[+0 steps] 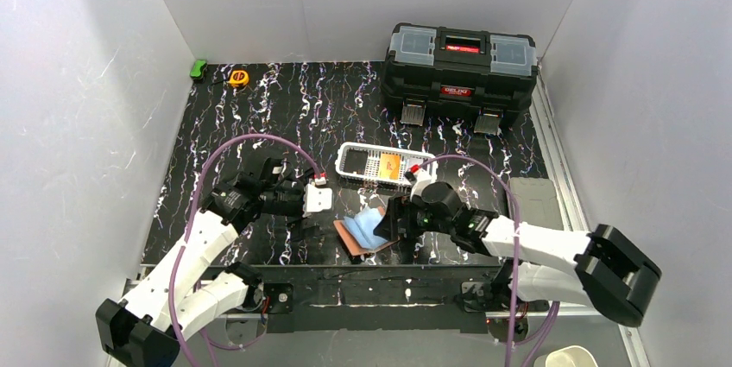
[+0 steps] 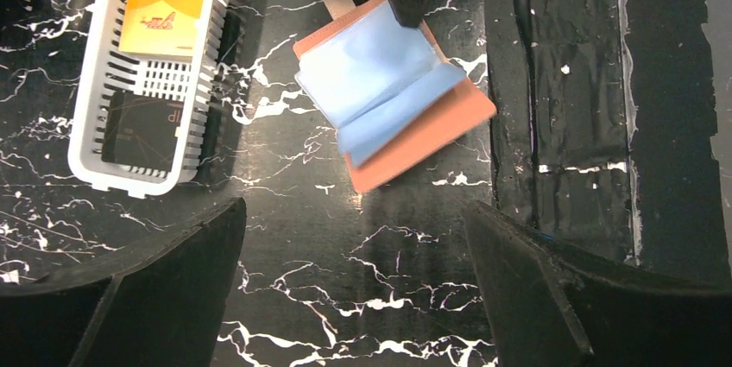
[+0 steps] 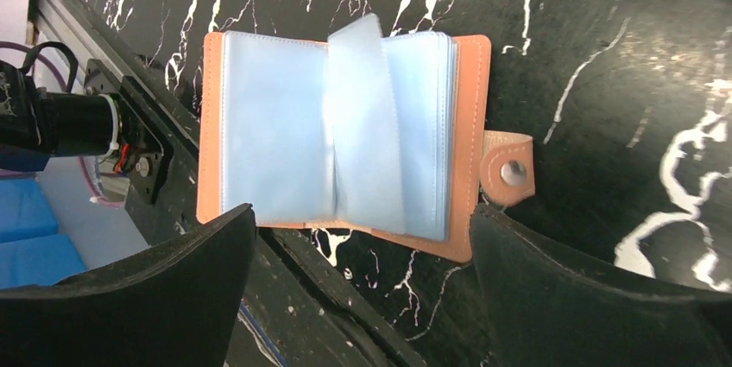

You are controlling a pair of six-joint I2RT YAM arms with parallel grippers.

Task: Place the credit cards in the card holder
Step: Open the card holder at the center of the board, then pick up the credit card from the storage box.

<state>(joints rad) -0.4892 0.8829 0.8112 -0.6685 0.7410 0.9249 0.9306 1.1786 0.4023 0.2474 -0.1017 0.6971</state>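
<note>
At the back of the black marbled bench (image 1: 259, 117) sits a black toolbox (image 1: 460, 69), its red label too small to read. A white basket (image 1: 356, 162) holds an orange card (image 2: 161, 23) and a black card (image 2: 142, 129), which is plain from the left wrist and from the top. Near the front edge the pink card holder (image 3: 472, 108) lies open, blue sleeves up. Its metal snap (image 3: 513, 172) shows only from the right wrist. The right gripper (image 3: 362, 298) hovers over it, spread and empty; the left gripper (image 2: 354, 298), nearby, is spread too.

White arms (image 1: 535, 242), black joints (image 1: 617, 274), purple cables (image 1: 256, 136).
</note>
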